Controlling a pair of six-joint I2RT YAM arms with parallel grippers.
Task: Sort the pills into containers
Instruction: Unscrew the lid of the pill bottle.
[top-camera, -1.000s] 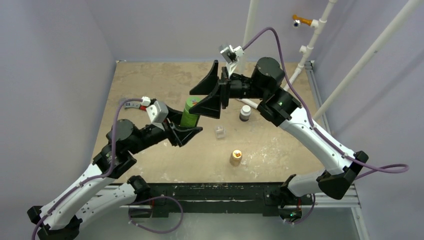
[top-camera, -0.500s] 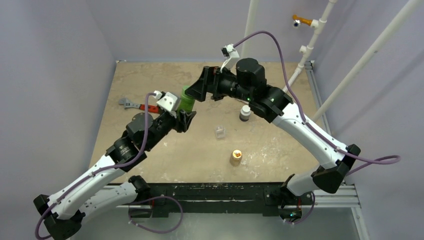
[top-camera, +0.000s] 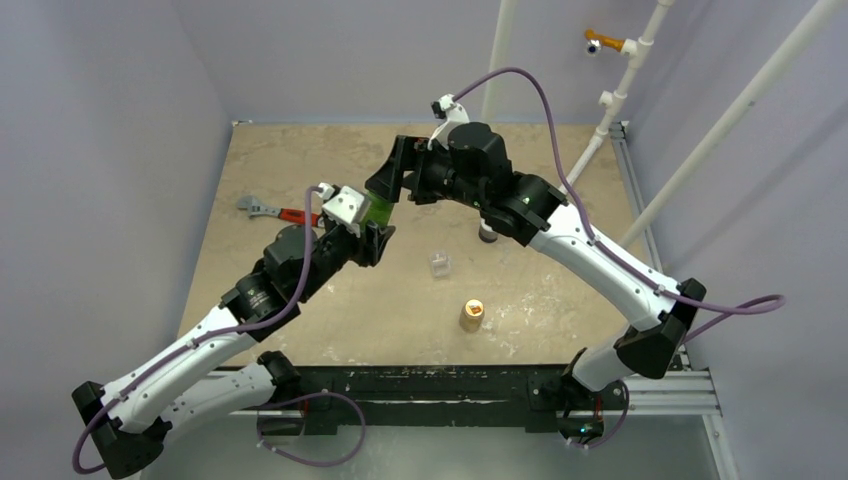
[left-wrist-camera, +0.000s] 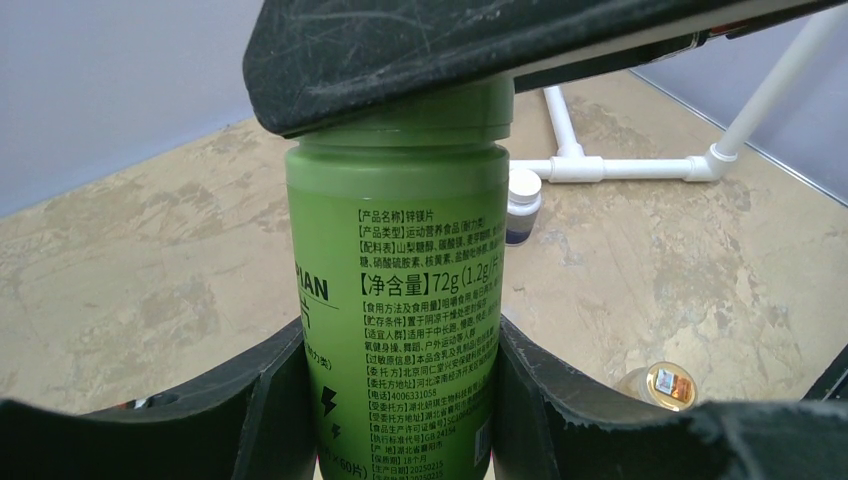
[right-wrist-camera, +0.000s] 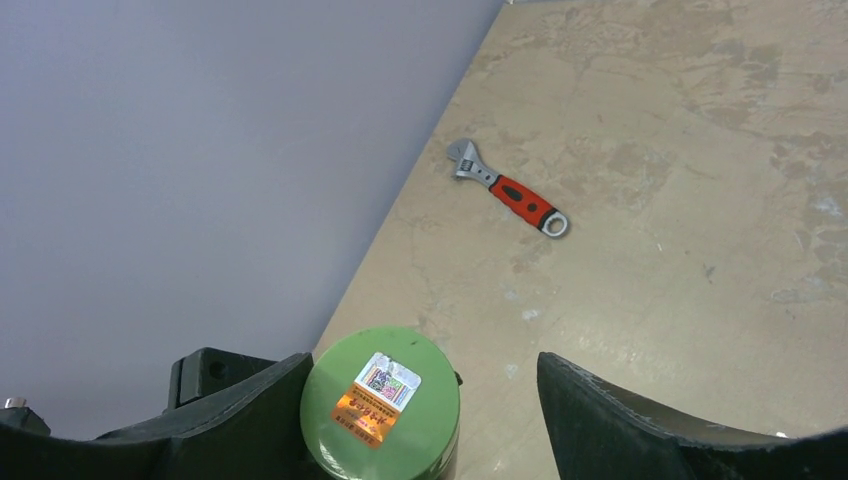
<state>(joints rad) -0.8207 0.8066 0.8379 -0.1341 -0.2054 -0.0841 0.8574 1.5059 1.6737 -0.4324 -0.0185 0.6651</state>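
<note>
Left gripper (left-wrist-camera: 398, 350) jaws clamped the seemingly stiff, slick green bottle (left-wrist-camera: 400, 200) mid-body; right gripper (right-wrist-camera: 422, 375) jaws gaped astride its cap (right-wrist-camera: 380, 395).

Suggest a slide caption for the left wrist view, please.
Left gripper grips the green bottle; right gripper's finger at its cap.

Green bottle (left-wrist-camera: 400, 330) — smooth matt plastic, shiny foil sticker (right-wrist-camera: 376, 394) on its cap (right-wrist-camera: 428, 438); table (right-wrist-camera: 700, 250) beneath it looks rough, mottled

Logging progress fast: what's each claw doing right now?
Left claw: closed on the round green plastic pill bottle.
Right claw: open, astride the bottle's green screw cap, no grip yet.
</note>
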